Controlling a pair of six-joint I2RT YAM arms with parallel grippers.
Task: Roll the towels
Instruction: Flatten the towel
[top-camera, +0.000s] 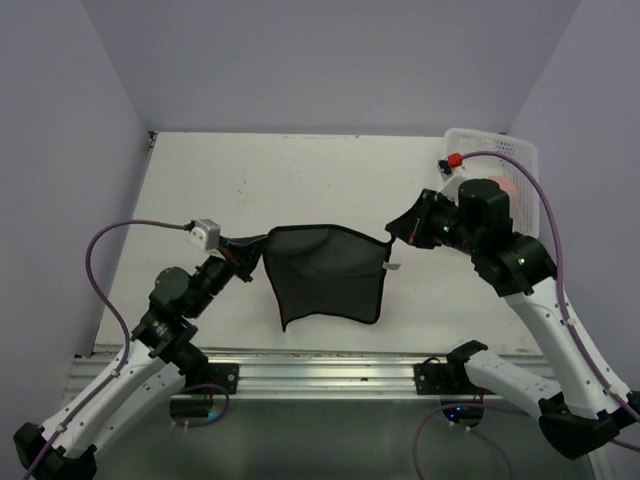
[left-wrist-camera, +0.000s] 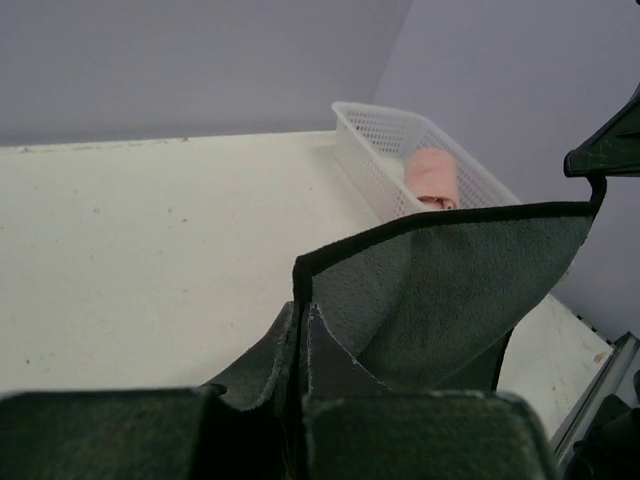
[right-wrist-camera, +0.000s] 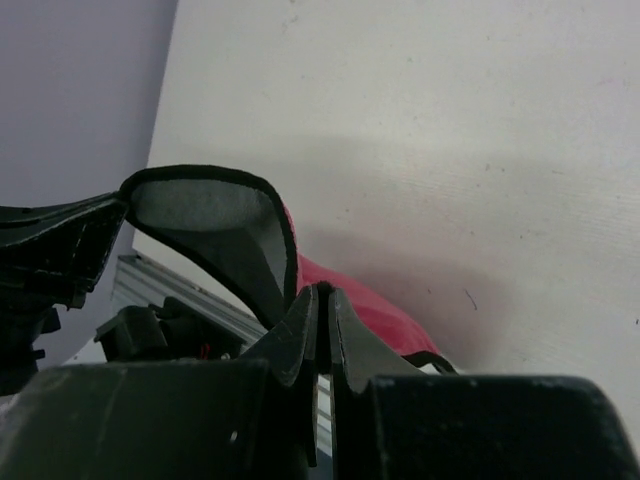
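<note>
White surface, lilac walls | both jaws pinched shut on the top corners of the blackish cloth, slung between them at centre | limp, light: you grip its trim | pink towel in basket, two o'clock

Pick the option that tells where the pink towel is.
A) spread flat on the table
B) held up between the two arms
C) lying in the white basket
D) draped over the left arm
C: the pink towel lies as a roll in the white basket, while the dark cloth is what hangs between the arms.
</note>
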